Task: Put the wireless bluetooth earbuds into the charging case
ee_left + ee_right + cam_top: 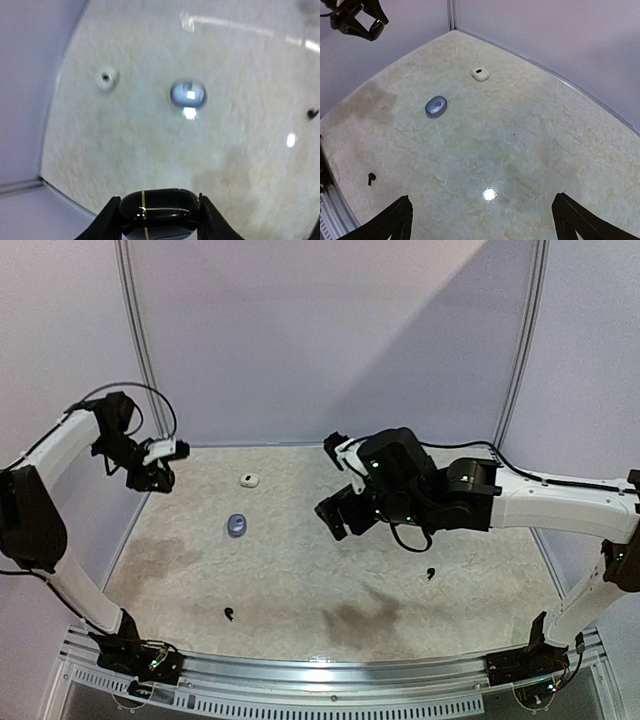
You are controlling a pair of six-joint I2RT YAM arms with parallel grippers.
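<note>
My left gripper (152, 478) is raised at the far left and is shut on a glossy black charging case (159, 212) with thin gold lines. The case looks closed. One black earbud (229, 615) lies near the front left and also shows in the right wrist view (371, 177). A second black earbud (430, 573) lies right of centre. My right gripper (335, 515) hovers over the middle, open wide and empty, with bare table between its fingers (395, 220). I see no loose white or silvery earbuds.
A small white case (248, 480) lies at the back and a blue-grey case (237, 525) in front of it; both show in the right wrist view, white (480, 74) and blue-grey (436, 106). Lilac walls close in the back and sides. A metal rail (330, 670) runs along the front.
</note>
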